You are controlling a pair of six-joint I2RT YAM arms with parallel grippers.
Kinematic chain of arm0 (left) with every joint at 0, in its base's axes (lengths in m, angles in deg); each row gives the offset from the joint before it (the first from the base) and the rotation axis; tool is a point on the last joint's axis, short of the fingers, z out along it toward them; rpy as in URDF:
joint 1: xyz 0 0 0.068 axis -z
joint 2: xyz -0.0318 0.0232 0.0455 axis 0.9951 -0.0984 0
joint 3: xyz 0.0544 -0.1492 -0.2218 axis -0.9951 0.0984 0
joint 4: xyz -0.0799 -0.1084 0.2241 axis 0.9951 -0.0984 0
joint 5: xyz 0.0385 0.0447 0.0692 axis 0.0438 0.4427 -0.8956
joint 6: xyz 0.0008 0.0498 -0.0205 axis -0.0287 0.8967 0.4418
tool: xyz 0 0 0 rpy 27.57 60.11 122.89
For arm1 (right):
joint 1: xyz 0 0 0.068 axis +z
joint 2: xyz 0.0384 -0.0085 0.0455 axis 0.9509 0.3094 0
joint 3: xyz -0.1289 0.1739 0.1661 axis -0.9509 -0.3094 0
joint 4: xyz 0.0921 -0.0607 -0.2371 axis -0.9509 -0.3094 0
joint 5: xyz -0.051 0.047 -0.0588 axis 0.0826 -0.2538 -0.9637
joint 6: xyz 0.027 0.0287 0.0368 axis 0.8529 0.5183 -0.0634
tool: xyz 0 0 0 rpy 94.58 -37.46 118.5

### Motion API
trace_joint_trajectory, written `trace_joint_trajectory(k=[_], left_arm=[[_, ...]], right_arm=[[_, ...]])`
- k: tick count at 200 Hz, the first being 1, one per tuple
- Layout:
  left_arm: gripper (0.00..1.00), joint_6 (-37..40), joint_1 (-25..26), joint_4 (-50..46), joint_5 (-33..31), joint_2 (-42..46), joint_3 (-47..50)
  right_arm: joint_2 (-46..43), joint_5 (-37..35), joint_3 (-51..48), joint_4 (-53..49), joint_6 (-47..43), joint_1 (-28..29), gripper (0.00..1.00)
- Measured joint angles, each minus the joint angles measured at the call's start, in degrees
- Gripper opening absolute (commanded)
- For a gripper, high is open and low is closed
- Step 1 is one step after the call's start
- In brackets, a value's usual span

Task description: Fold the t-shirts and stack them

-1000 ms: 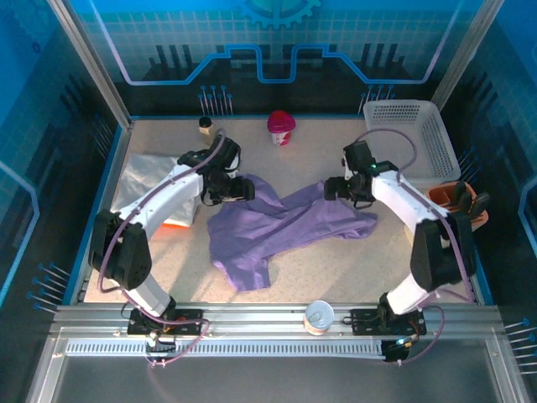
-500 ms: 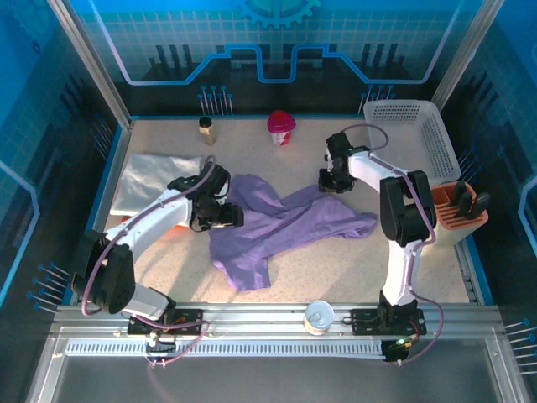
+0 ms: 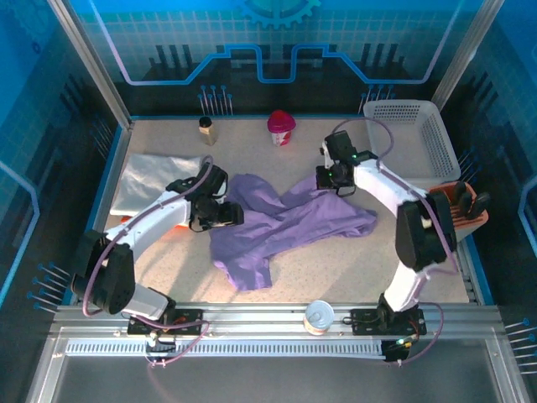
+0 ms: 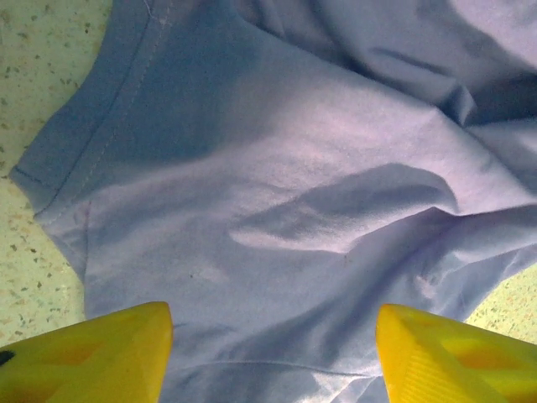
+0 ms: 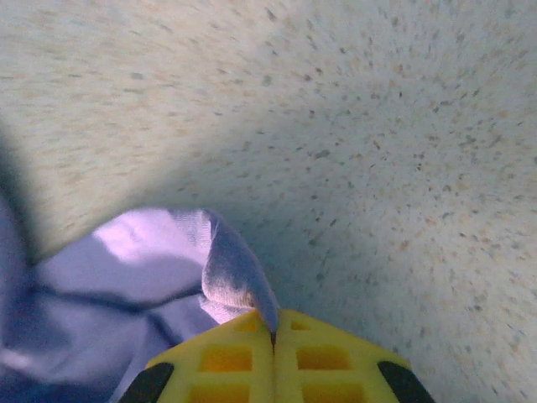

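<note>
Right jaws, spread a second ago, now pinch the upper-right edge of the lavender t-shirt (image 3: 285, 222) lying mid-frame on the tabletop (image 3: 403, 260); left jaws hang spread over its left part, so lift slowly, avoiding bunching.

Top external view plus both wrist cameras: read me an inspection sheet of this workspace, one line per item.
Surface: speckled beige table, bare toward the front.
Job's things: lavender t-shirt crumpled mid-table, unfolded; white shirt lying flat at far left.
Clutter: small bottle and magenta cup at the back; white mesh basket back right; orange holder at right; can on the front rail.
Grippers: left gripper open over the lavender t-shirt; right gripper shut on its edge.
Cables: purple cables looping along both arms; no snag seen.
Surroundings: blue-lit enclosure walls.
</note>
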State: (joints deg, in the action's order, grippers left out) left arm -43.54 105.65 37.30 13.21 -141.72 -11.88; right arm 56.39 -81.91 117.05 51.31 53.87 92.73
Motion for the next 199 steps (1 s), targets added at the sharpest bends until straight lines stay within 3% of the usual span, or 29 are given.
trace_joint_trajectory(k=[41,90,146,199], left_arm=[[0.67,0.52,-4.11,1.86,0.85,-5.66,-5.49],[0.7,1.95,-5.55,3.32,0.22,-13.97,-14.71],[0.74,3.32,-4.48,2.45,-1.95,-27.58,-27.21],[0.75,3.48,0.15,0.5,-3.72,-36.68,-37.88]], right_arm=[[-16.9,-4.63,-12.24,3.98,-0.98,8.98,0.0],[-24.26,-9.38,-26.4,4.87,1.66,20.09,0.0],[-24.37,-9.29,-35.89,6.75,10.29,21.38,0.0],[-23.15,-9.33,-37.03,7.72,16.02,21.57,0.0]])
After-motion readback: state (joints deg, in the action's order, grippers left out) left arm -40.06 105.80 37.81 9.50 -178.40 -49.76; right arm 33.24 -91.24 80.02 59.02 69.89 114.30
